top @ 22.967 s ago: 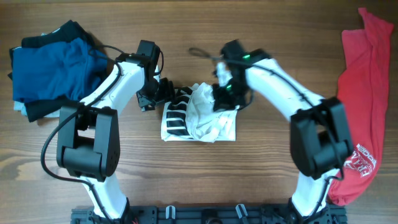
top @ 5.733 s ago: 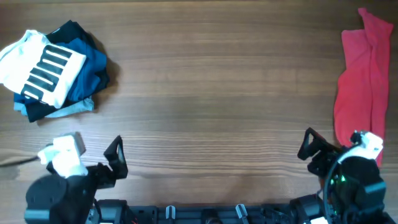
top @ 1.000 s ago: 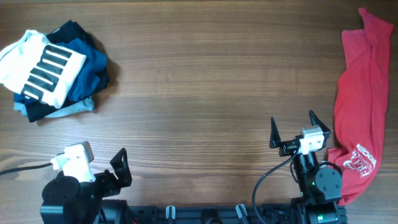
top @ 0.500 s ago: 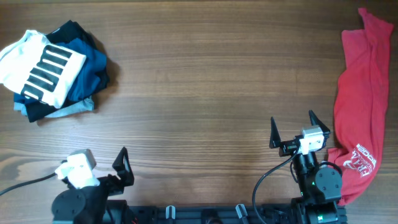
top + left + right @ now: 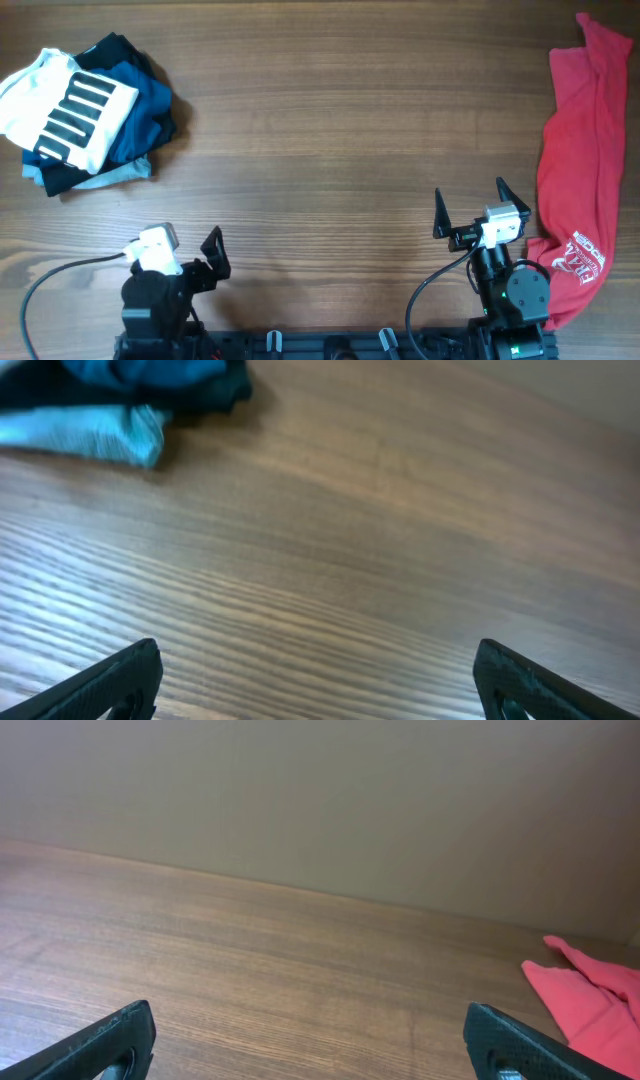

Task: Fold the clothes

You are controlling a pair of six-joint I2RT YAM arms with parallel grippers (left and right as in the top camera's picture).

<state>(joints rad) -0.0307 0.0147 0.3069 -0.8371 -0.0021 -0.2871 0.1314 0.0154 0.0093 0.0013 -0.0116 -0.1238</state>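
Clothes lay at two edges of the wooden table (image 5: 330, 130). At its far left corner, a folded white T-shirt (image 5: 62, 105) with a black bar print sat on top of a pile, over a blue garment (image 5: 145, 105), a black garment (image 5: 60, 178) and a pale-blue garment (image 5: 125, 170). Along the right edge, a red T-shirt (image 5: 580, 150) with white lettering near its lower end lay unfolded in a long crumpled strip. Both arms were tucked in at the near edge, the left one well apart from the pile. The left gripper (image 5: 315, 670) had its fingers spread wide over bare wood, with nothing between them. The right gripper (image 5: 470, 205) gaped just as wide and empty, near the lettered end of the red T-shirt without touching it.
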